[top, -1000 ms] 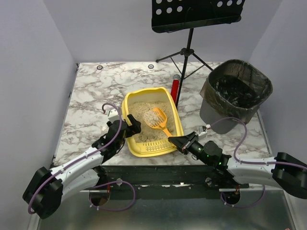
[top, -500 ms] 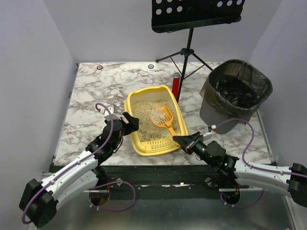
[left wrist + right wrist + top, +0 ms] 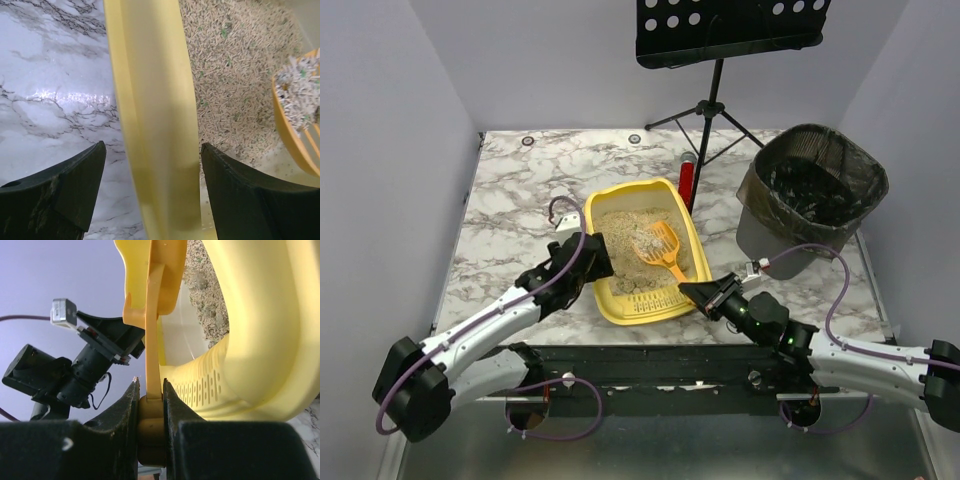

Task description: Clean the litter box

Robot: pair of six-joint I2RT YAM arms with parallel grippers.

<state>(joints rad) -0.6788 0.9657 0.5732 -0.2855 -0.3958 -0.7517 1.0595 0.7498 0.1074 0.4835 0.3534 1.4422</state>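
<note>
The yellow litter box (image 3: 645,305) sits near the middle of the worktop's (image 3: 510,200) front edge, turned slightly askew, beige litter inside. The left pincer (image 3: 592,256) stands open astride the box's left wall, one finger outside above the marble and the other inside above the litter, with neither visibly touching the plastic. At the box's near right corner, the right pincer (image 3: 695,293) is clamped on the handle of an orange scoop (image 3: 662,245). The scoop's slotted head, loaded with pale litter, is over the litter bed. A grey bin lined with a black plastic bag (image 3: 815,190) stands by the right edge.

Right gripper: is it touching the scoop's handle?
Touching. In the right wrist view, the right gripper has both fingers pressed against the scoop handle, no gap.
</note>
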